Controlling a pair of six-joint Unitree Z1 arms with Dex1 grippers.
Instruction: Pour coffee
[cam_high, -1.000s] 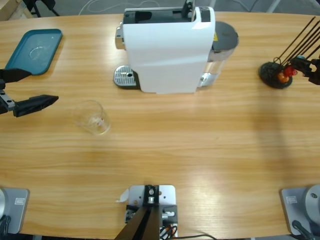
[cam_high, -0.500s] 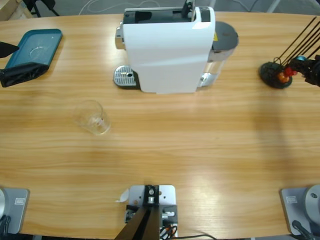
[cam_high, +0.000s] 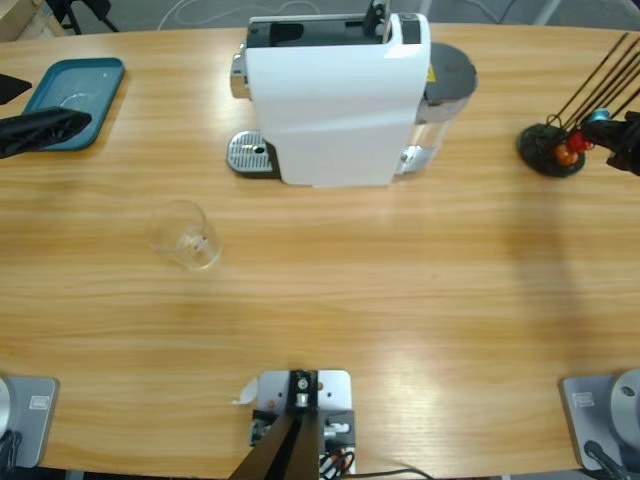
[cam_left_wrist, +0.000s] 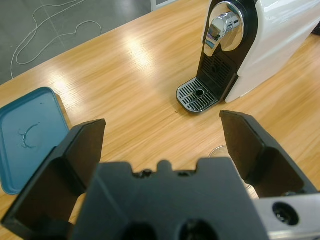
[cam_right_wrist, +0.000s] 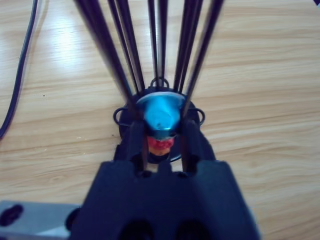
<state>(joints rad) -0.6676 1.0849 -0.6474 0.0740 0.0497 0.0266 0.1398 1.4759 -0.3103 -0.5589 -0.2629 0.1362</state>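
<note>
Your left gripper (cam_left_wrist: 162, 145) hangs wide apart and empty at the far left; the right gripper (cam_right_wrist: 162, 135) pinches a blue capsule (cam_right_wrist: 160, 116). The glass (cam_high: 184, 234), left of middle, is light, slick, breakable: grasp its wall.

The long wooden table (cam_high: 330, 300) has a pale, honey-coloured top with fine grain running along its length. Soft light glares off it in bright patches, 1 broad sheen ahead of the left arm's jaws in the left wrist view and another in the right wrist view, up and to the left of that arm's jaws. Past the table's straight far edge lies a grey floor (cam_left_wrist: 60, 25), where a thin pale cable (cam_left_wrist: 37, 22) trails in loose loops. A dark cable (cam_right_wrist: 20, 70) crosses the tabletop at the right wrist view's left edge.
</note>
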